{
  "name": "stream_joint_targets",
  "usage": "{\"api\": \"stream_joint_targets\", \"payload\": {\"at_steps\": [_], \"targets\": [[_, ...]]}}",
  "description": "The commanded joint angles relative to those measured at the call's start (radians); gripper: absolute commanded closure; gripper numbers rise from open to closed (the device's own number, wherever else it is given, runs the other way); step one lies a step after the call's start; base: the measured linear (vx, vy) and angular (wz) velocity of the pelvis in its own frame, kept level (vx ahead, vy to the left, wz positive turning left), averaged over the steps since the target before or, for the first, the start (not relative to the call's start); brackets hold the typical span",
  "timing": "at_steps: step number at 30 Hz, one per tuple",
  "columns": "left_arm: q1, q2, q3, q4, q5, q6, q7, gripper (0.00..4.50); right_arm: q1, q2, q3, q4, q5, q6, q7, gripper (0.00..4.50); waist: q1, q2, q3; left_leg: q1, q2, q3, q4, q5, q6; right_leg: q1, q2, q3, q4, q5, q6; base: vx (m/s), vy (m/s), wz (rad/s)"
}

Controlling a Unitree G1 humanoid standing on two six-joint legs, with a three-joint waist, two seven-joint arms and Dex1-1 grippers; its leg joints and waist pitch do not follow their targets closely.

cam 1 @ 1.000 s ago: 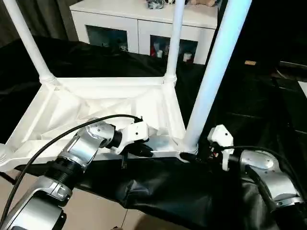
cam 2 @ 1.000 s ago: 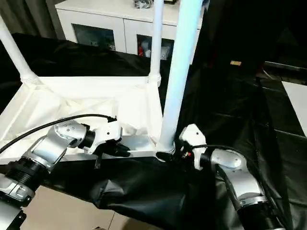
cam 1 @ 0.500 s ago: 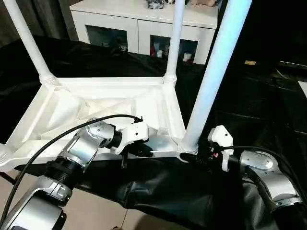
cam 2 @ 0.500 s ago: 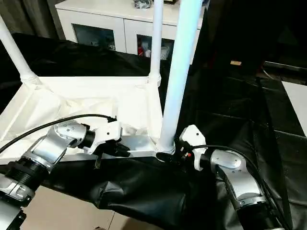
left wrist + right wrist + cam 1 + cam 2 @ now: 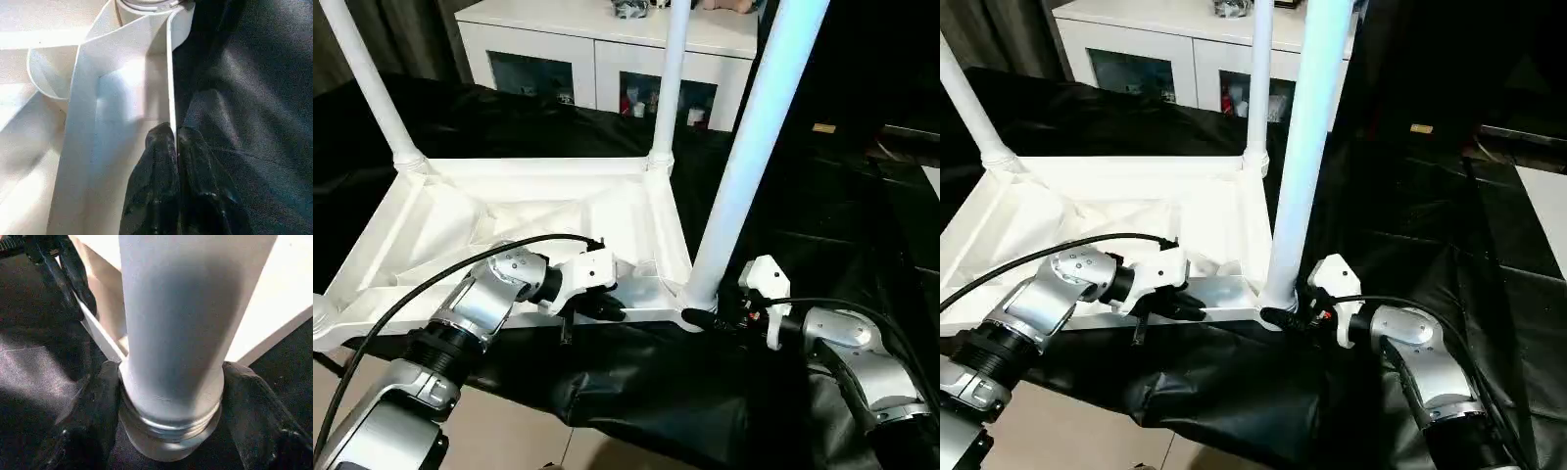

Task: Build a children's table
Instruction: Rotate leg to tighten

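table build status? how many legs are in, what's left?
Done: the upturned table top carries two far legs. In hand: the right gripper straddles the base of the near right leg, threads visible above the socket; the left gripper pinches the near rim. Left: seating it; the near-left corner is cut off.

A white cabinet (image 5: pixel 607 49) with glass-fronted doors is seen at the upper centre of the frame, small items dimly visible behind its glass. A crumpled black cloth (image 5: pixel 656 392) is spread across the desk, and pale floor (image 5: pixel 509 441) is seen at the lower left.
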Motion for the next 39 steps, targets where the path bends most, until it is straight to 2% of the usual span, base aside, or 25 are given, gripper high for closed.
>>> {"api": "stream_joint_targets", "payload": {"at_steps": [1,5,7,8,9,10,12,13,14,17,18,19,20,22,23,24,25,26,28,31,33,34,38,39], "targets": [[0.016,0.009,-0.046,0.028,0.032,0.014,-0.02,4.5,-0.011,0.006,-0.01,0.002,0.009,-0.01,0.01,1.78,0.003,-0.009,-0.052,0.006,0.086,-0.041,-0.08,-0.275,0.019,0.034,-0.087,0.064,-0.071,-0.353,-0.212,0.0,0.0,0.0],[0.016,0.007,-0.043,0.03,0.034,0.018,-0.009,4.5,-0.007,0.021,-0.021,0.012,0.01,-0.026,-0.014,1.78,0.001,-0.006,-0.051,0.007,0.086,-0.041,-0.081,-0.285,0.016,0.032,-0.086,0.064,-0.072,-0.36,-0.212,0.0,0.0,0.0],[0.011,-0.024,-0.02,0.063,0.037,0.039,0.065,4.5,-0.027,0.073,-0.055,0.086,-0.024,-0.039,-0.156,1.78,0.0,-0.005,-0.051,0.007,0.085,-0.042,-0.081,-0.291,0.01,0.031,-0.086,0.064,-0.072,-0.367,-0.211,0.0,0.0,0.0],[0.005,-0.055,0.0,0.089,0.033,0.046,0.122,4.5,-0.037,0.107,-0.071,0.126,-0.047,-0.028,-0.252,1.78,-0.008,-0.007,-0.046,0.009,0.082,-0.042,-0.081,-0.325,-0.01,0.025,-0.086,0.061,-0.08,-0.428,-0.203,0.0,0.0,0.0],[-0.002,-0.083,0.013,0.109,0.033,0.049,0.172,4.5,-0.044,0.136,-0.083,0.155,-0.06,-0.02,-0.325,1.79,-0.008,-0.006,-0.046,0.011,0.08,-0.045,-0.08,-0.34,-0.017,0.024,-0.086,0.058,-0.082,-0.458,-0.193,0.0,0.0,0.0],[-0.002,-0.083,0.013,0.109,0.033,0.049,0.172,4.5,-0.044,0.136,-0.083,0.155,-0.06,-0.02,-0.325,1.8,-0.013,-0.006,-0.044,0.014,0.08,-0.049,-0.082,-0.368,-0.027,0.022,-0.087,0.056,-0.088,-0.511,-0.173,0.0,0.0,0.0],[-0.027,-0.159,0.032,0.156,0.042,0.086,0.293,4.5,-0.065,0.215,-0.108,0.223,-0.092,0.009,-0.517,1.8,-0.017,-0.006,-0.042,0.016,0.08,-0.052,-0.082,-0.406,-0.032,0.018,-0.086,0.054,-0.096,-0.569,-0.144,0.0,0.0,0.0],[-0.028,-0.163,0.033,0.158,0.043,0.088,0.299,4.5,-0.066,0.219,-0.11,0.226,-0.093,0.011,-0.526,1.8,-0.02,-0.006,-0.041,0.017,0.08,-0.052,-0.083,-0.417,-0.034,0.015,-0.086,0.054,-0.099,-0.58,-0.139,0.0,0.0,0.0],[-0.039,-0.191,0.035,0.173,0.049,0.108,0.34,4.5,-0.08,0.249,-0.123,0.252,-0.1,0.027,-0.6,1.8,-0.029,-0.006,-0.04,0.017,0.079,-0.059,-0.084,-0.453,-0.045,0.015,-0.085,0.048,-0.103,-0.617,-0.117,0.0,0.0,0.0],[-0.083,-0.304,0.049,0.244,0.068,0.159,0.506,4.5,-0.143,0.35,-0.178,0.348,-0.1,0.049,-0.819,1.8,-0.037,-0.005,-0.04,0.022,0.075,-0.059,-0.081,-0.483,-0.049,0.008,-0.085,0.044,-0.111,-0.643,-0.101,0.0,0.0,0.0],[-0.104,-0.358,0.055,0.286,0.081,0.168,0.59,4.5,-0.175,0.395,-0.199,0.393,-0.087,0.043,-0.883,1.8,-0.038,-0.002,-0.04,0.031,0.074,-0.061,-0.078,-0.501,-0.054,0.002,-0.086,0.04,-0.119,-0.662,-0.094,0.0,0.0,0.0],[-0.106,-0.363,0.054,0.29,0.083,0.167,0.596,4.5,-0.178,0.398,-0.198,0.396,-0.088,0.042,-0.886,1.81,-0.04,0.0,-0.036,0.05,0.07,-0.058,-0.069,-0.54,-0.054,-0.012,-0.081,0.028,-0.136,-0.689,-0.078,0.0,0.0,0.0],[-0.121,-0.395,0.046,0.323,0.1,0.158,0.642,4.5,-0.202,0.422,-0.186,0.421,-0.101,0.027,-0.911,1.81,-0.044,0.001,-0.037,0.047,0.069,-0.062,-0.073,-0.553,-0.048,-0.002,-0.079,0.018,-0.142,-0.68,-0.062,0.0,0.0,0.0],[-0.13,-0.419,0.032,0.349,0.115,0.149,0.661,4.5,-0.224,0.441,-0.166,0.443,-0.114,0.013,-0.912,1.81,-0.045,0.006,-0.037,0.041,0.075,-0.067,-0.085,-0.576,-0.05,0.007,-0.076,0.016,-0.138,-0.632,-0.053,0.0,0.0,0.0],[-0.135,-0.429,0.026,0.363,0.121,0.147,0.665,4.5,-0.237,0.449,-0.148,0.448,-0.126,-0.005,-0.896,1.81,-0.048,0.006,-0.038,0.038,0.076,-0.069,-0.088,-0.585,-0.051,0.011,-0.076,0.015,-0.136,-0.616,-0.054,0.0,0.0,0.0],[-0.139,-0.432,0.018,0.373,0.13,0.143,0.668,4.5,-0.239,0.455,-0.14,0.433,-0.114,-0.02,-0.848,1.81,-0.05,0.011,-0.036,0.036,0.076,-0.071,-0.093,-0.606,-0.055,0.013,-0.076,0.014,-0.137,-0.597,-0.056,0.0,0.0,0.0],[-0.143,-0.433,0.013,0.381,0.135,0.141,0.672,4.5,-0.24,0.461,-0.138,0.423,-0.105,-0.029,-0.819,1.81,-0.048,0.01,-0.038,0.04,0.076,-0.071,-0.092,-0.612,-0.056,0.011,-0.081,0.017,-0.137,-0.589,-0.062,0.0,0.0,0.0],[-0.143,-0.429,0.013,0.383,0.135,0.14,0.669,4.5,-0.235,0.462,-0.141,0.405,-0.098,-0.04,-0.807,1.81,-0.048,0.009,-0.039,0.035,0.075,-0.071,-0.093,-0.605,-0.053,0.015,-0.085,0.019,-0.137,-0.583,-0.069,0.0,0.0,0.0],[-0.148,-0.42,0.017,0.398,0.139,0.132,0.666,4.5,-0.231,0.46,-0.148,0.39,-0.104,-0.062,-0.808,1.11,-0.044,0.005,-0.04,0.031,0.077,-0.07,-0.094,-0.582,-0.048,0.015,-0.089,0.023,-0.135,-0.574,-0.078,0.0,0.0,0.0],[-0.148,-0.393,0.023,0.417,0.14,0.117,0.639,4.5,-0.204,0.432,-0.146,0.332,-0.11,-0.09,-0.8,1.01,-0.041,0.005,-0.038,0.027,0.077,-0.07,-0.095,-0.565,-0.039,0.017,-0.092,0.024,-0.135,-0.591,-0.077,0.0,0.0,0.0],[-0.143,-0.377,0.023,0.409,0.138,0.118,0.615,4.5,-0.182,0.407,-0.144,0.288,-0.113,-0.087,-0.789,0.76,-0.044,0.001,-0.039,0.013,0.079,-0.075,-0.102,-0.549,-0.037,0.028,-0.092,0.025,-0.129,-0.588,-0.072,0.0,0.0,0.0],[-0.143,-0.374,0.023,0.407,0.138,0.118,0.611,4.5,-0.179,0.402,-0.143,0.28,-0.114,-0.087,-0.787,0.68,-0.043,0.003,-0.042,0.005,0.081,-0.077,-0.104,-0.524,-0.035,0.033,-0.095,0.027,-0.124,-0.573,-0.075,0.0,0.0,0.0],[-0.121,-0.324,0.014,0.364,0.126,0.103,0.522,4.5,-0.13,0.317,-0.134,0.196,-0.127,-0.07,-0.703,0.31,-0.046,0.001,-0.038,0.019,0.079,-0.069,-0.096,-0.528,-0.025,0.018,-0.096,0.031,-0.135,-0.595,-0.086,0.0,0.0,0.0],[-0.109,-0.299,0.009,0.337,0.12,0.105,0.482,4.5,-0.113,0.277,-0.13,0.173,-0.122,-0.076,-0.639,0.31,-0.046,0.001,-0.039,0.017,0.08,-0.07,-0.097,-0.522,-0.022,0.02,-0.097,0.031,-0.134,-0.589,-0.09,0.0,0.0,0.0]]}}
